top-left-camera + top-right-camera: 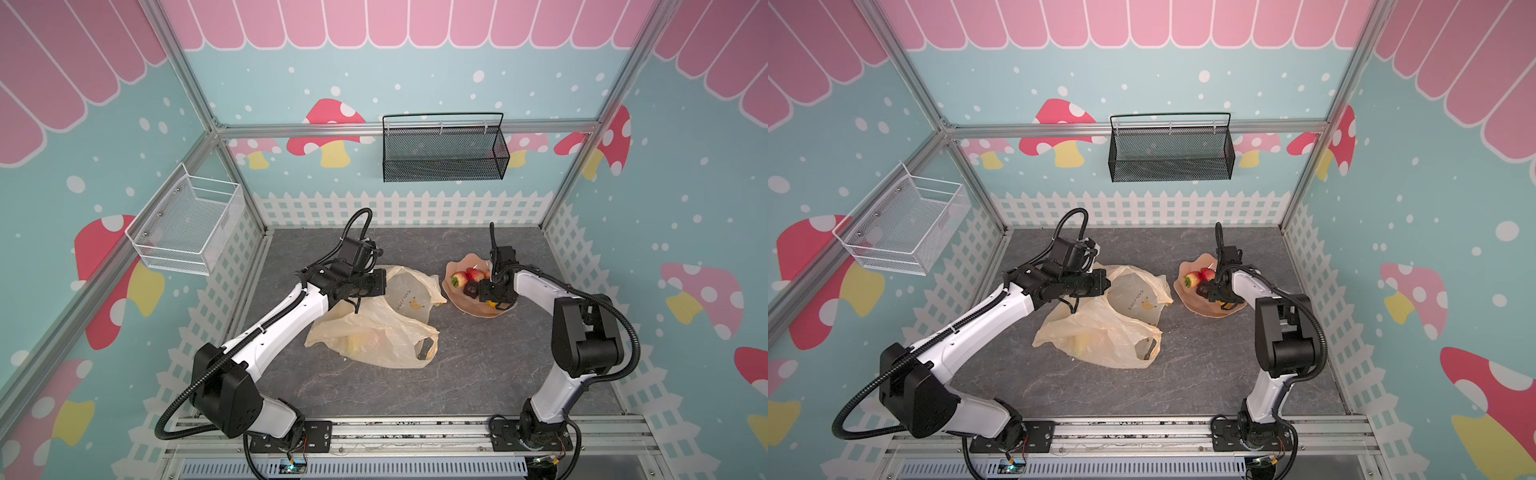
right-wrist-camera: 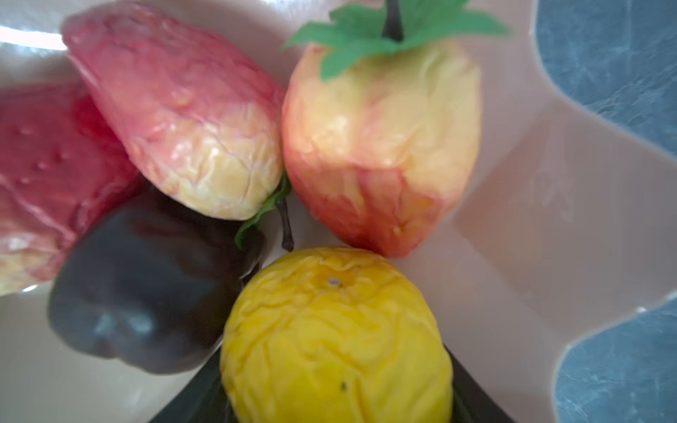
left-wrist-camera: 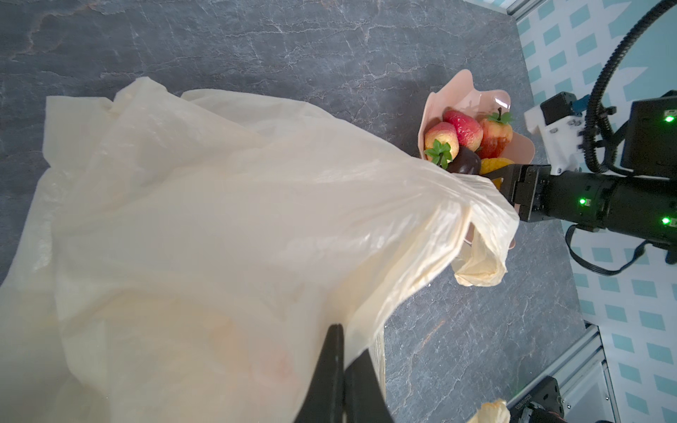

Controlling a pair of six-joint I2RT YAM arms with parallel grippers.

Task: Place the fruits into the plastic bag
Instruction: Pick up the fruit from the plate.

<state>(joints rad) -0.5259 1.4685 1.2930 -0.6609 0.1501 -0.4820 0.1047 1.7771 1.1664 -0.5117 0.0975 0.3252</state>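
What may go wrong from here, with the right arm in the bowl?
The right gripper has its fingers beside the yellow fruit, which touches the dark purple fruit; it may slip or shove neighbours. The left gripper pinches only a fold of the plastic bag, whose loose handle hangs near the pink bowl and might snag.

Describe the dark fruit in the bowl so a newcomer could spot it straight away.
Find the pink scalloped bowl on the grey table, beside the plastic bag. In its pile, the dark purple fruit sits beside the yellow fruit and the red strawberries; it alone is smooth, glossy and almost black.
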